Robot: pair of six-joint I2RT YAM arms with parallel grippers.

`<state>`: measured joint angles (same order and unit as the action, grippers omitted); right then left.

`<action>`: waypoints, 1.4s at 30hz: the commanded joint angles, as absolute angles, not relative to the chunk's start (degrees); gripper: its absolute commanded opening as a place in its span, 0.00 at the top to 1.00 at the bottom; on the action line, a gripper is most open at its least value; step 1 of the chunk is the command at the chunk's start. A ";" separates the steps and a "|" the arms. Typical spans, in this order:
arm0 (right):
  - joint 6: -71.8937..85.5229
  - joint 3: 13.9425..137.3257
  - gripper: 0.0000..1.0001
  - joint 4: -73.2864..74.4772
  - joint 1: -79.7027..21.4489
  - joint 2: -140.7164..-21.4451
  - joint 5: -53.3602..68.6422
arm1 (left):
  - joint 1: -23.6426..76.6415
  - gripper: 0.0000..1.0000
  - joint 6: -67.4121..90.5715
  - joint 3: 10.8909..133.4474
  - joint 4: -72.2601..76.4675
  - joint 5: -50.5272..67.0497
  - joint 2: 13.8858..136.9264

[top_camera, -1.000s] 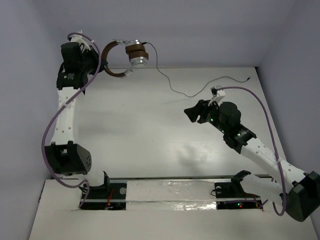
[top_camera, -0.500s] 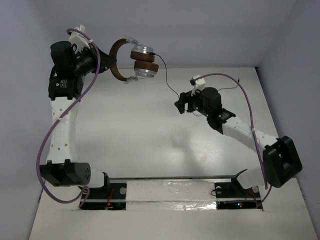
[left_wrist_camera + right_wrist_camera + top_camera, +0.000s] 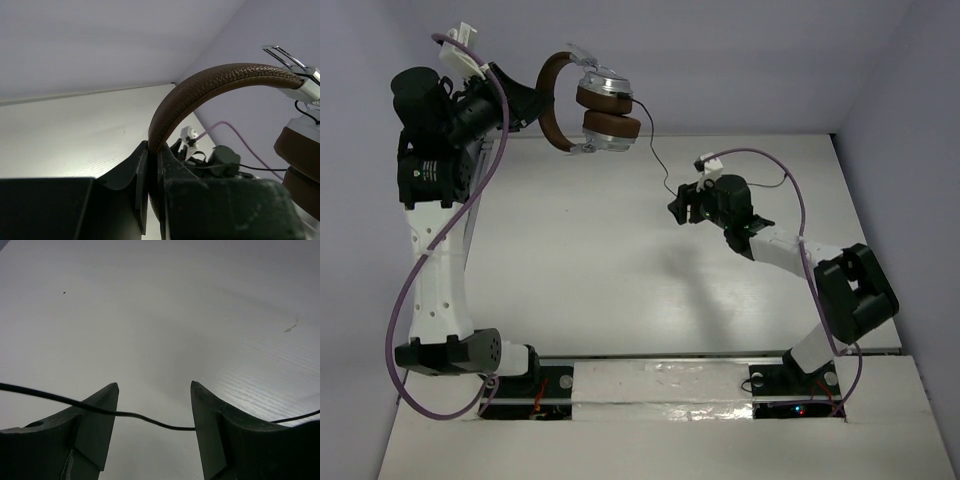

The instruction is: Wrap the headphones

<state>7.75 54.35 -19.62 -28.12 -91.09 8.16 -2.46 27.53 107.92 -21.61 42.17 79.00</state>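
Note:
My left gripper (image 3: 532,105) is shut on the brown leather headband of the headphones (image 3: 590,100) and holds them high above the table's far left. In the left wrist view the headband (image 3: 210,82) rises from between the shut fingers (image 3: 127,180). The silver earcups with brown pads (image 3: 610,112) hang to the right. The thin black cord (image 3: 658,165) drops from the earcups to my right gripper (image 3: 678,210), which is open. In the right wrist view the cord (image 3: 150,420) runs across the gap between the open fingers (image 3: 97,415), well above the table.
The white table (image 3: 600,270) lies below, with grey walls behind and to the sides. The cord's far end (image 3: 775,180) trails to the right behind my right arm. Purple robot cables (image 3: 430,260) loop along both arms.
My left gripper has lifted the headphones higher and turned them. My right arm has swung left and forward, and the cord now crosses between its open fingers.

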 commanded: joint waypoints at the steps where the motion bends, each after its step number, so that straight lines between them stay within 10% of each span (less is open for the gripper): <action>1: 8.96 53.35 0.35 -28.47 -26.98 -92.28 11.25 | -2.55 1.00 31.81 111.88 -16.35 45.88 78.31; 7: 8.96 54.06 0.40 -28.73 -25.75 -94.83 13.62 | -3.08 1.00 32.95 113.11 -16.17 45.79 78.84; 14: 15.89 50.90 1.00 -29.88 -25.75 -93.35 18.18 | -3.60 1.00 38.65 109.96 -10.84 44.39 80.25; 31: 23.91 56.06 1.00 9.39 -48.24 -87.63 -12.56 | -3.60 1.00 55.28 62.95 19.86 31.83 75.59; 42: 20.92 75.13 1.00 34.09 -68.98 -89.82 -24.78 | 0.96 1.00 49.05 53.70 17.67 11.01 71.28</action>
<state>22.00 70.06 25.47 -66.52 -89.45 -19.20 -1.23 50.43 53.84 11.99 17.87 75.26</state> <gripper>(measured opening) 0.029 0.047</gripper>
